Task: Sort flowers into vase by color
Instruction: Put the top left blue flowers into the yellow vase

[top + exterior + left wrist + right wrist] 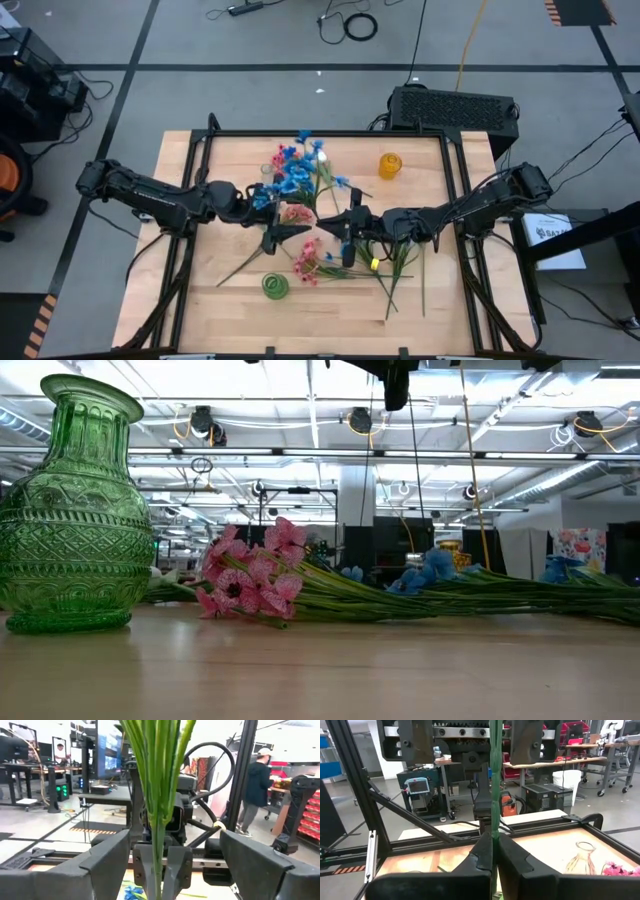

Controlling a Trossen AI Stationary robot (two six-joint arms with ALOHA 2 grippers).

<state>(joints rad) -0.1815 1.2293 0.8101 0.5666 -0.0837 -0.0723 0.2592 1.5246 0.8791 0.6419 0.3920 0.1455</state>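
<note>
My right gripper (345, 228) (492, 852) hovers over the table's middle, shut on a flower sprig (157, 795) of thin green stems and leaves; its blue blossoms show above the grippers. My left gripper (285, 232) (175, 837) faces it, open, one finger on each side of that sprig without touching. Blue flowers (295, 172) lie on the table near its middle. Pink flowers (310, 258) (250, 575) lie toward the near edge with their stems flat on the wood. My right gripper pinches the sprig's green stem (494, 820) between its two fingers, coming level from the table's right side. The fingers lie across the stem, which stands upright, with its leaves fanning out above them. The stem's lower end is hidden.
A green glass vase (275, 287) (75, 510) stands near the table's near edge, an amber vase (389, 166) near the far right and a clear vase (582, 857) behind the held blue flowers. Loose stems (400, 275) lie under the right arm. A person (257, 785) stands beyond the table.
</note>
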